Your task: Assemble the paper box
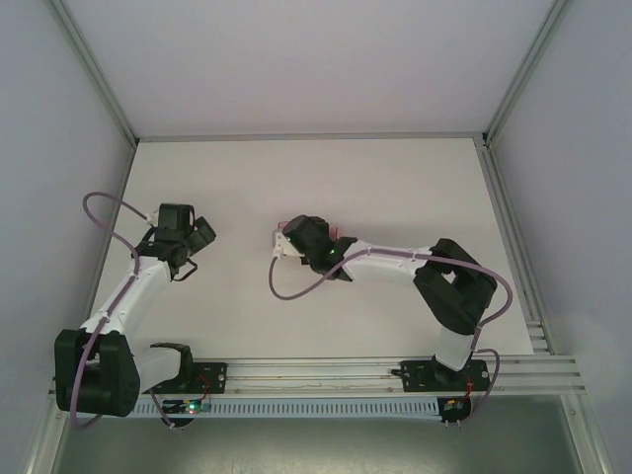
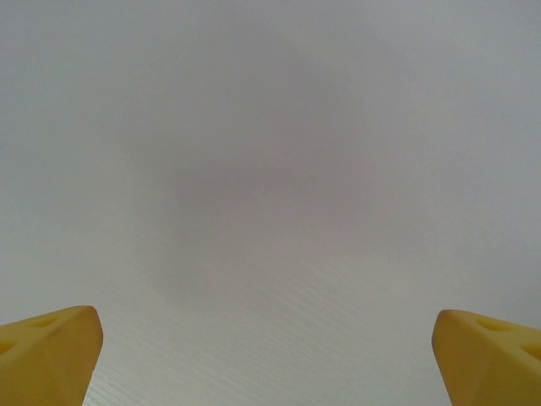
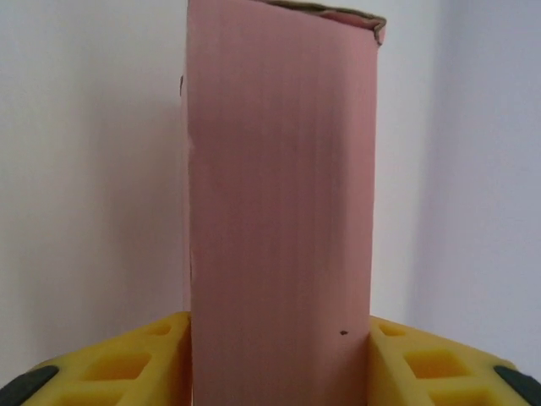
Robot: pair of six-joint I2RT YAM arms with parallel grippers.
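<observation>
Clamping the paper box (image 3: 279, 186) — bottom cut off — sits the right hand (image 3: 279, 342); left hand (image 2: 269, 338) spread apart.

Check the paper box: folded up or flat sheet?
Folded up: the paper box is a narrow rectangular body with a creased top corner.

Overhead camera looks down from behind; left wrist faces the table (image 2: 270, 169) closely, right wrist the paper box (image 3: 279, 211).
</observation>
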